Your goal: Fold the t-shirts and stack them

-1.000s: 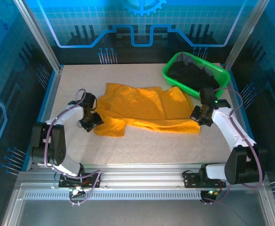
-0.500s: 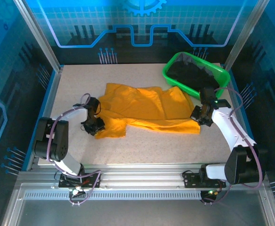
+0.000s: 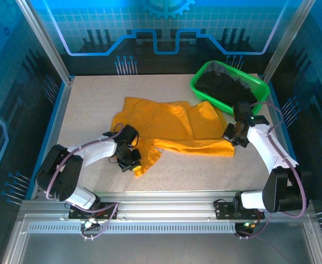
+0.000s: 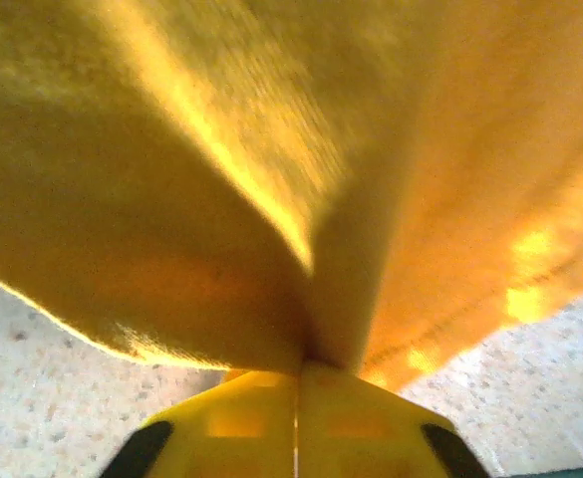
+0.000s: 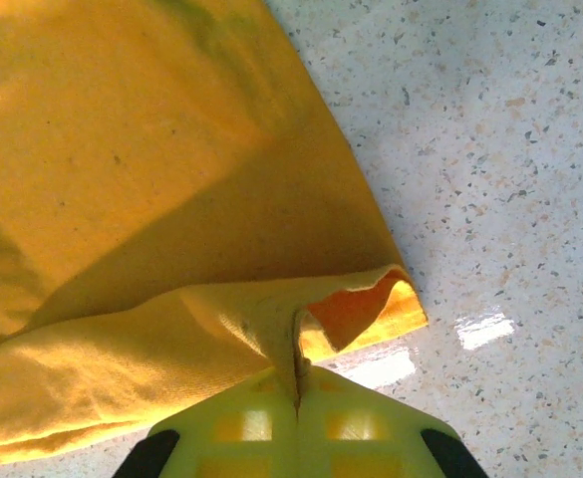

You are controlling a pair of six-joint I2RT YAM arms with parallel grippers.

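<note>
Right now the orange-yellow t-shirt [image 3: 177, 126] lies loosely spread across the middle of the speckled table [image 3: 94, 99], rumpled rather than flat, its long side running left to right. Both arms have hold of it along its near edge.

The left gripper [image 3: 134, 162] sits low at the shirt's near-left part, clenched on a pinch of cloth. A flap of fabric bunches up just right of it and trails toward the near side, apart from the flatter body of the shirt. From the left wrist, the gripper [image 4: 299, 373] has its yellow fingers pressed together with the orange cloth [image 4: 221, 149] rising out of the seam and folding away to both sides, the tabletop visible in the lower corners.

The right gripper [image 3: 230, 137] is at the shirt's near-right corner, also clamped shut on fabric. Its wrist view shows the gripper [image 5: 297, 383] nipping the hem, the corner curled over just beside the fingers, and the rest of the shirt [image 5: 122, 149] lying flat on the table to the left.

At the far right corner stands the green basket [image 3: 195, 87], tilted a little, with the black t-shirts [image 3: 221, 85] heaped inside it, well apart from the left arm and near the right one.
</note>
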